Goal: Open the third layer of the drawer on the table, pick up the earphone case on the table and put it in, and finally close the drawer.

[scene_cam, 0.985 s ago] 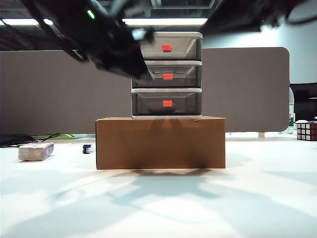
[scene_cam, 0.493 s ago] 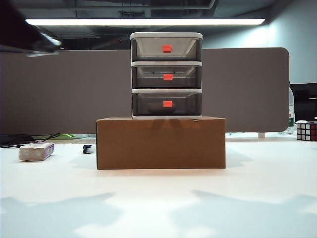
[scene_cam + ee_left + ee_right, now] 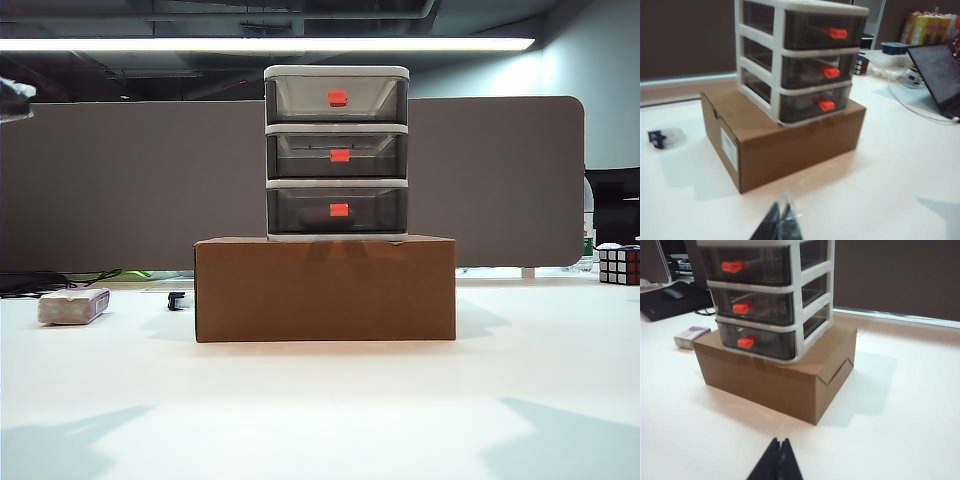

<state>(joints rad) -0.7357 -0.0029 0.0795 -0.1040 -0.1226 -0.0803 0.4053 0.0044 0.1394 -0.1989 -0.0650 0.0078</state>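
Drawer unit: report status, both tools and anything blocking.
Left tool shut, right tool shut, both empty, off the drawer. Third layer closed. Earphone case unseen. Nothing blocking.

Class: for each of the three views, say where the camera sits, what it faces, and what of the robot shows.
Exterior: table level, facing the white-framed grey plastic drawer unit on the brown cardboard box; tip of one end effector visible at the left edge.
Left wrist: raised, facing them; shut left end effector.
Right wrist: raised, opposite side; shut right end effector.
All share drawer unit and box.

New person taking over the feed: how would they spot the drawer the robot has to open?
Find the brown cardboard box mid-table; a white three-drawer unit stands on it. The target is the bottom drawer, directly on the box, smoky grey with a red handle, shut like the two above.
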